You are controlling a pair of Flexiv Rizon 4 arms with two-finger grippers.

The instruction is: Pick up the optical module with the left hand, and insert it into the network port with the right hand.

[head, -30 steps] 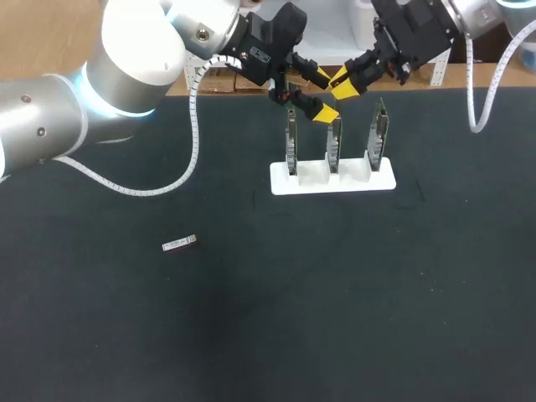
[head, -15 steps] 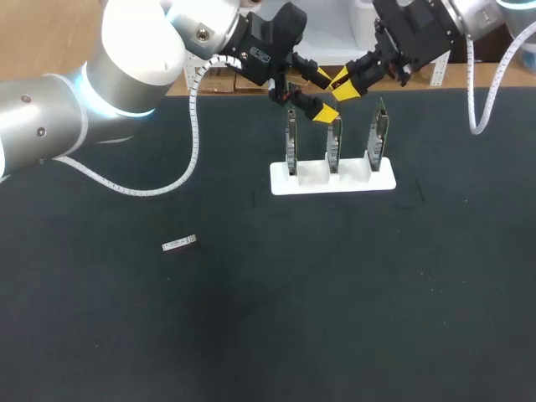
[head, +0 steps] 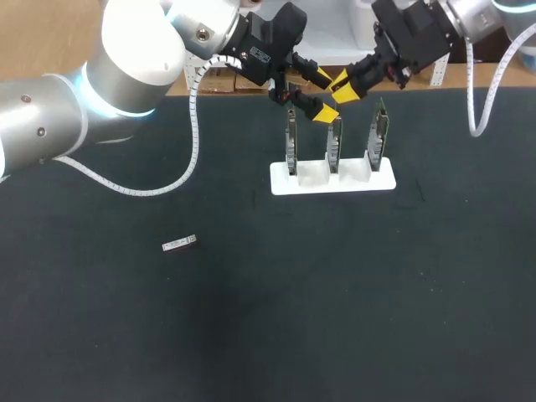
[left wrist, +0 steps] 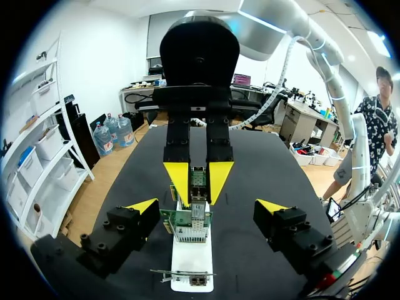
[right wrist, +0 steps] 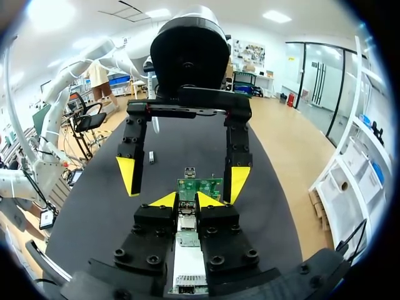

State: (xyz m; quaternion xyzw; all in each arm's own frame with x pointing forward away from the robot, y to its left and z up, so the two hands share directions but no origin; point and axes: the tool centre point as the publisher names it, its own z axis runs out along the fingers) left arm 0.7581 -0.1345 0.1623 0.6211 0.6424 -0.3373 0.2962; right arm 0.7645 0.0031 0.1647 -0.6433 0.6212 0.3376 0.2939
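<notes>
My right gripper [head: 345, 85] is shut on a small metal optical module [left wrist: 198, 180] and hangs above the middle green network card [head: 334, 144] of three on a white stand [head: 368, 182]. In the right wrist view the module [right wrist: 185, 223] sits between the nearly closed yellow tips, with the card's port [right wrist: 200, 187] just ahead. Facing it from the other side, my left gripper [head: 322, 95] stands open around that spot, holding nothing. In the left wrist view its yellow tips are spread wide on either side of the card [left wrist: 186, 219].
A second small module [head: 179, 244] lies loose on the black table, far to the left of the stand. The left card [head: 291, 146] and right card [head: 378, 138] stand upright close beside the middle one.
My right gripper has stayed almost in place with the module. The left arm has kept still.
</notes>
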